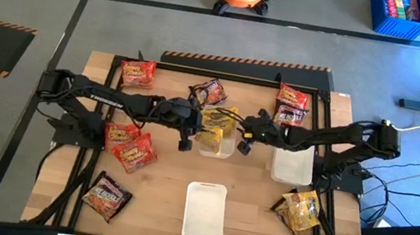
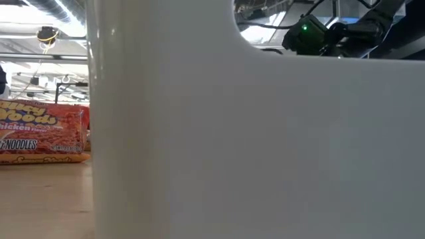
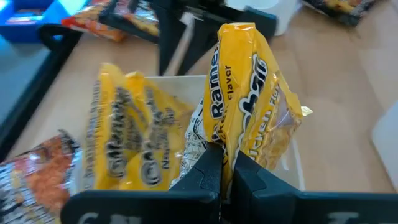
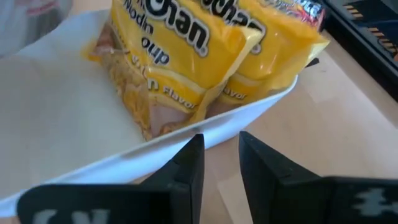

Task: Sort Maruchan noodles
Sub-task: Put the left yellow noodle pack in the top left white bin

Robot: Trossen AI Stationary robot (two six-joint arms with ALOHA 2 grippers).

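My left gripper [image 3: 221,177] is shut on a yellow Maruchan noodle packet [image 3: 249,99] over the middle white tray [image 1: 227,148]. Two more yellow packets [image 3: 130,140] lie in that tray beside it. My right gripper [image 4: 221,158] stands at the tray's right rim [image 4: 267,102], both fingers outside the wall, with a narrow gap and nothing between them. Whether its tips touch the rim I cannot tell. Red packets [image 1: 137,73] [image 1: 132,149], dark ones [image 1: 106,195] [image 1: 209,92] and a yellow one [image 1: 300,210] lie flat on the table. My left gripper pinches one short end of the yellow packet [image 3: 227,146] between its two fingers. The fingers come from the table's left, slanting down. The packet sticks out ahead of them on edge, over the tray; whether its far end rests in the tray is hidden.
A second white tray [image 1: 292,166] lies at the right and a third [image 1: 205,213] near the front edge; its wall [image 2: 232,146] fills the low view. More packets [image 1: 291,105] lie at the back right. A black frame [image 1: 241,75] borders the table.
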